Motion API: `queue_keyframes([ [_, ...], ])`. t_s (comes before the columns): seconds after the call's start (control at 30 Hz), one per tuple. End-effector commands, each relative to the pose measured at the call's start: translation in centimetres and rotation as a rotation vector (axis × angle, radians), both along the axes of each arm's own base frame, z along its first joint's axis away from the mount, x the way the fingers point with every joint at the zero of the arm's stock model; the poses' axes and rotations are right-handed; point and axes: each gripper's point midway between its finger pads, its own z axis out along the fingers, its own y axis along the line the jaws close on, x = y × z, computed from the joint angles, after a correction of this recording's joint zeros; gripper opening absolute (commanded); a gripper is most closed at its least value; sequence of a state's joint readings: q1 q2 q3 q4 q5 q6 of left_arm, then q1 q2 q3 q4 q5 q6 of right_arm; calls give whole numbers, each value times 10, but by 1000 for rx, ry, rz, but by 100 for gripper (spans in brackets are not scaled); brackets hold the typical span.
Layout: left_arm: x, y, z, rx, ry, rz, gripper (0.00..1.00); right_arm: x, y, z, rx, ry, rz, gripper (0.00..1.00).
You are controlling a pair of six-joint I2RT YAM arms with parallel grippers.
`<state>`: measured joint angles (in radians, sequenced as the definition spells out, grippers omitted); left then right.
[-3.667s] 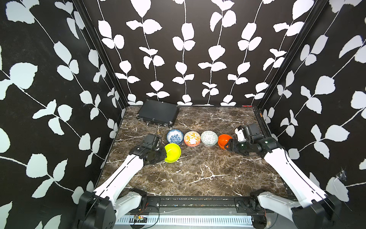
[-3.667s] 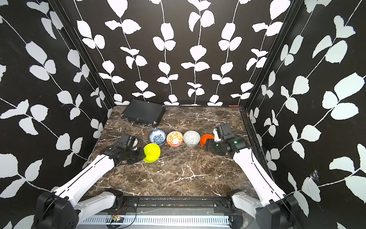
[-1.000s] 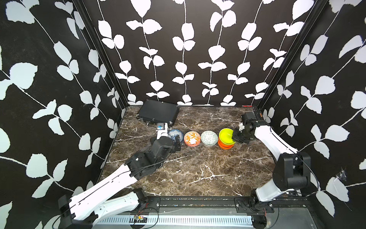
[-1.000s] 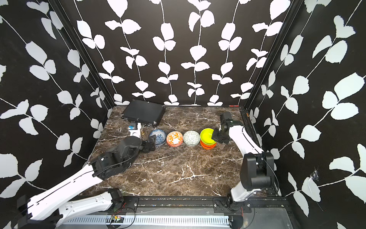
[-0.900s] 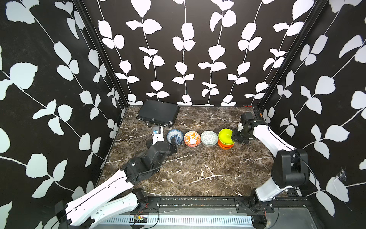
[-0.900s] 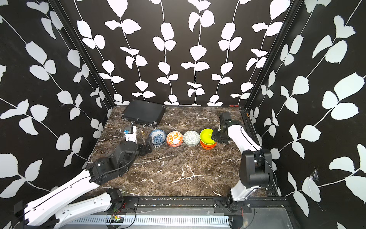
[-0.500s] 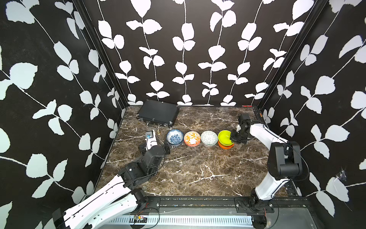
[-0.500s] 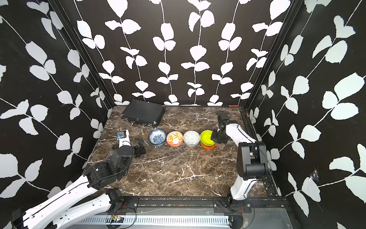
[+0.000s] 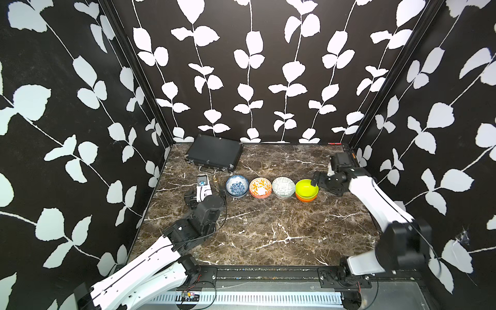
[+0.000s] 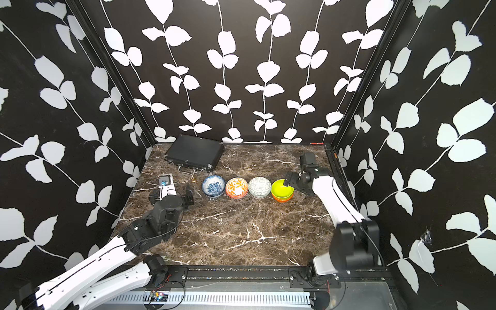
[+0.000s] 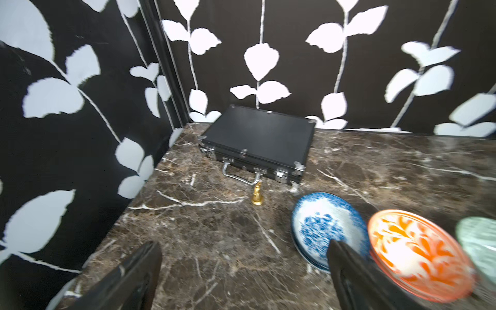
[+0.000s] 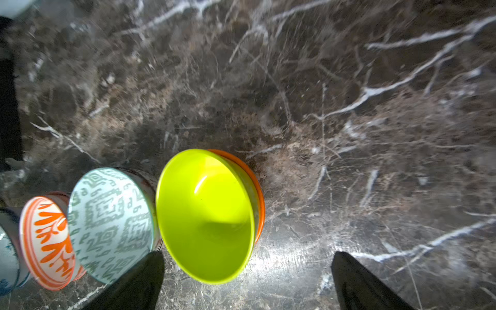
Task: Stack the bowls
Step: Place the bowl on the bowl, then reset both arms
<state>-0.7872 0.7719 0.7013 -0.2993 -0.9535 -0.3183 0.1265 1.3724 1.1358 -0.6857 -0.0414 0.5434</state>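
The bowls [image 9: 259,187] are sitting in 4 piles in a row; the lime bowl [image 12: 206,214] is nesting in the orange bowl [image 12: 259,209]; the right gripper [image 12: 247,264] is hovering just beside it, fingers apart, empty; the left gripper [image 11: 244,252] is gaping near the blue-floral bowl [image 11: 326,228]; likely light, stiff, slick, chippable; pinching 1 rim is seeming safest.

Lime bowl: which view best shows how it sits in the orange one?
Right wrist view: the lime bowl sits close up, nested in the orange bowl, its rim peeking out. Both top views show the lime bowl small. Left wrist view misses it.
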Motion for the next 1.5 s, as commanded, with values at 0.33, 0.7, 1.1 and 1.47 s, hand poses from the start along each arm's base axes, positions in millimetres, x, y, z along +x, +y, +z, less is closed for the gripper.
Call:
queue_keyframes([
  [0.33, 78, 53, -82, 161, 91, 73, 99, -27, -59, 1, -453, -606, -52, 99],
  [0.7, 104, 56, -134, 268, 81, -26, 99, 2, -66, -32, -652, -705, -35, 99],
  [1.1, 127, 62, -162, 137, 60, -120, 99, 25, -55, -53, -681, -790, 29, 99],
  [1.47, 131, 64, -163, 136, 57, -113, 99, 26, -61, -57, -685, -740, 1, 99],
])
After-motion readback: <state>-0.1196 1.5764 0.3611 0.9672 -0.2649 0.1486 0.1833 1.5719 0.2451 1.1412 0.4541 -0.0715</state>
